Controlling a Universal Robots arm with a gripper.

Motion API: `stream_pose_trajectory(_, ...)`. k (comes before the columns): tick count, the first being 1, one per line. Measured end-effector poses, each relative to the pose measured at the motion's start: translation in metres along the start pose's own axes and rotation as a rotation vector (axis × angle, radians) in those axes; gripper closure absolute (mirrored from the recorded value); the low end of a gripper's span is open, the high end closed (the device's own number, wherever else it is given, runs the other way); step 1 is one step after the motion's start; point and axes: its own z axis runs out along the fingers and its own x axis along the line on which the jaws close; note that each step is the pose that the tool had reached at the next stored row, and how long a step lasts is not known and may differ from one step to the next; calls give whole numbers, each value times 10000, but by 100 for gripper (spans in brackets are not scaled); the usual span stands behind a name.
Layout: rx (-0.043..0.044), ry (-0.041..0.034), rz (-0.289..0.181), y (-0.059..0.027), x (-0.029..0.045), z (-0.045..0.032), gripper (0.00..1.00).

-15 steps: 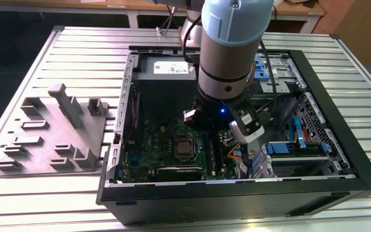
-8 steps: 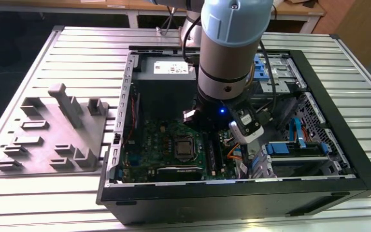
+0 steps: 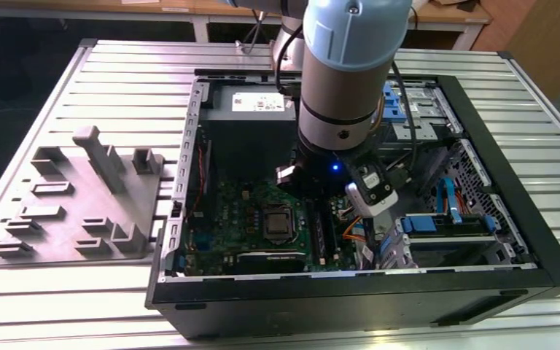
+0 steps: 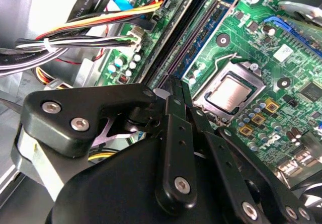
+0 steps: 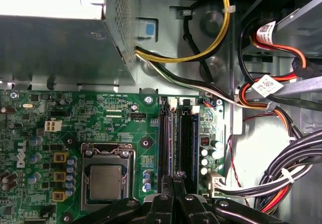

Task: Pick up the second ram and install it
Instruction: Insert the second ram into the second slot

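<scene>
The arm [image 3: 343, 73] is reaching straight down into the open computer case [image 3: 513, 219], wrist pointing at the green motherboard [image 3: 251, 211]. In both wrist views the gripper [image 4: 173, 85] is sitting right over the memory slots [image 5: 178, 143], next to the bare processor [image 5: 105, 181] in its socket.

The fingers [image 4: 176, 128] are pinched together narrow, basically no gap between the tips. I honestly can't tell if there's anything thin clamped between them.

As for the second ram, I can't make it out for sure. In the first wrist view there's something dark and long standing in the slots by the gripper tips, but whether that's the stick or just the slot itself, no idea.

In the exterior view the grey tray [image 3: 76, 211] with the upright posts is sitting on the slatted table [image 3: 66, 306], on the exterior view's left, well apart from the arm. Bundles of cables [image 5: 282, 178] are hanging just beside the slots.
</scene>
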Motion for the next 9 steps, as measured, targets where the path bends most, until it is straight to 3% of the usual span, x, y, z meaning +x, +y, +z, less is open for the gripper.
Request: stream_pose_trajectory(9,6,2,2,-1,5,22,92)
